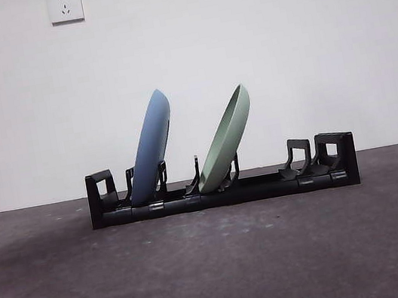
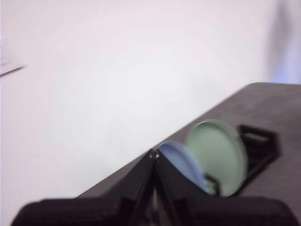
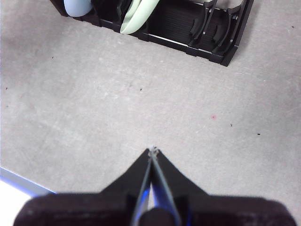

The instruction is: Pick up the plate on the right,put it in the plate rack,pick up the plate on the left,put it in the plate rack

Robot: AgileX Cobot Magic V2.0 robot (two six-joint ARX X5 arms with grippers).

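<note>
The plate rack (image 1: 223, 188) is sitting on the dark counter (image 1: 219, 268) at the centre of the front view, in front of a white wall (image 1: 245, 57) carrying two sockets (image 1: 65, 5) in the upper corners. A blue plate (image 1: 150, 148) is standing in the rack's left slots, leaning to the right. A green plate (image 1: 226, 139) is standing just right of it, tilted further right; the two are apart. The rack's right-hand prongs are holding nothing.

The left end effector (image 2: 153, 154) is hovering off the rack's end, jaws closed together, gripping nothing. The right end effector (image 3: 153, 150) is hanging above bare counter, well apart from the rack, jaws likewise pressed together and holding nothing.
</note>
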